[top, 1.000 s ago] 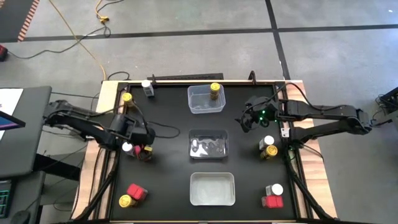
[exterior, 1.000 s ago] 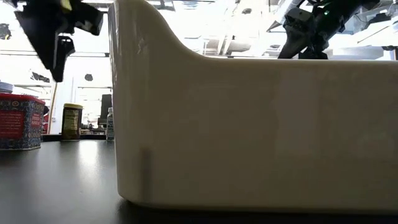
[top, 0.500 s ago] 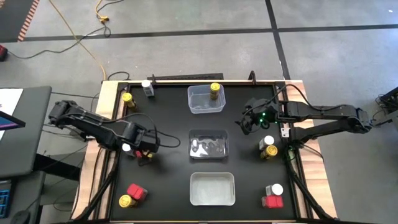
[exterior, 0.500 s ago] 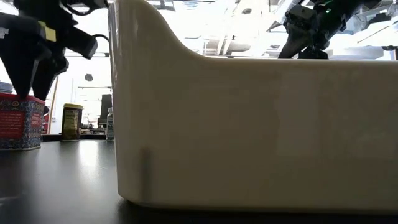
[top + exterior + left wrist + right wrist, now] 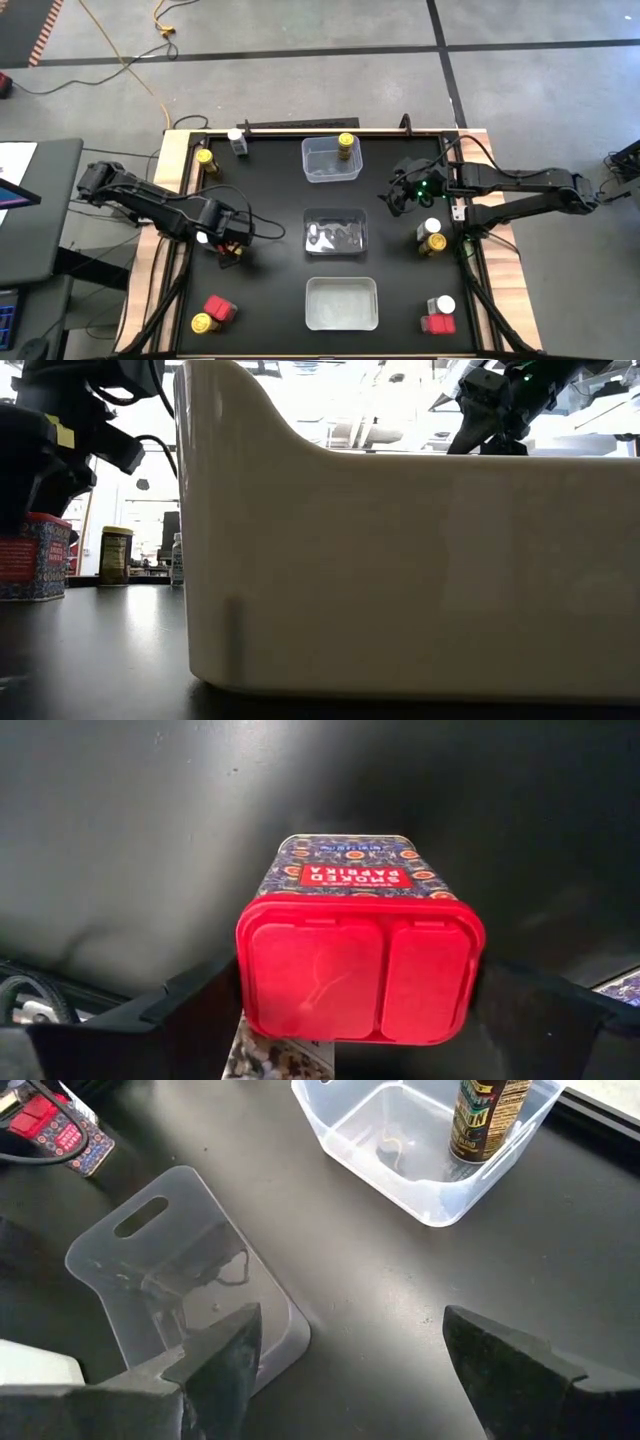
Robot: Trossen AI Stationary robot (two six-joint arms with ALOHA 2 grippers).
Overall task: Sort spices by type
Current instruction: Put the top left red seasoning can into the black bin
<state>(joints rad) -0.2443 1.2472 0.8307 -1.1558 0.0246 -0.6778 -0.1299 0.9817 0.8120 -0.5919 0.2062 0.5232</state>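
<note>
A red tin (image 5: 360, 880) with a red flip cap and a "smoked paprika" label stands upright on the black table. My left gripper (image 5: 226, 242) is open and lowered over it, one finger close on each side of the cap (image 5: 360, 970). The low view shows the tin (image 5: 30, 555) under the gripper. A white-capped jar (image 5: 204, 237) stands right beside it. My right gripper (image 5: 350, 1370) is open and hovers above the table, right of the far tub (image 5: 331, 160). That tub holds a yellow-capped amber jar (image 5: 346, 145).
Middle tub (image 5: 335, 232) and near tub (image 5: 341, 303) lie down the table's centre. Far left stand a yellow-capped jar (image 5: 204, 157) and a white-capped jar (image 5: 238, 141). A red tin (image 5: 217, 307) and jar (image 5: 201, 322) stand near left. Jars (image 5: 434, 236) and a tin (image 5: 437, 323) stand on the right.
My left gripper moved a little toward the table's near edge. It came down from high above the table until its fingers flank the red tin's cap. The tin has stayed where it was.
</note>
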